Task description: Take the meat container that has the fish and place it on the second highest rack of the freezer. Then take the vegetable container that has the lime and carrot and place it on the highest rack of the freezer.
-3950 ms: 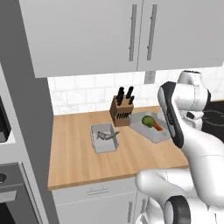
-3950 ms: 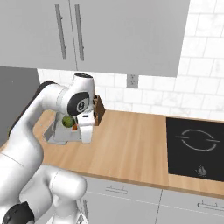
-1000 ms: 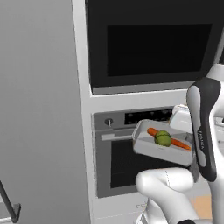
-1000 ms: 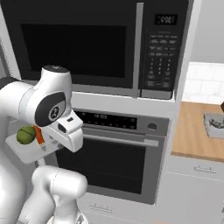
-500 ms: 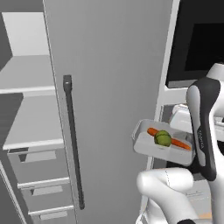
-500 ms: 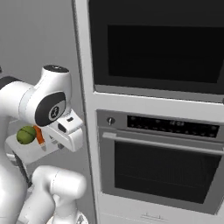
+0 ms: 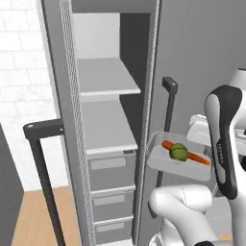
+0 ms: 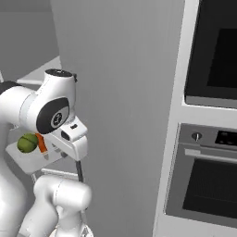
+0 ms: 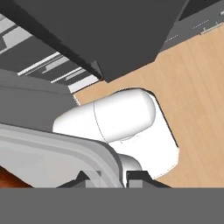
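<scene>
The hand is closed tight on the rim of the vegetable container, its two dark fingertips pinching the grey lip at the tray's near corner, as the hand view shows. The tray is a shallow pale-grey box and hangs level in the air out from the hand, resting on nothing. Inside it the lime sits about mid-tray, on top of or against the carrot, which lies lengthwise with its orange ends showing on both sides of the fruit. In the right base view the lime and a stub of the carrot peek out behind the white wrist.

Beyond the tray, on the side away from the hand, the freezer stands open, with a dark bar handle on the closed door next to it just behind the tray. The highest rack lies well above the tray's level and is bare; the second highest rack is a little below tray height. Below them sit grey drawers. In the right base view, the oven is off to the hand's far side.
</scene>
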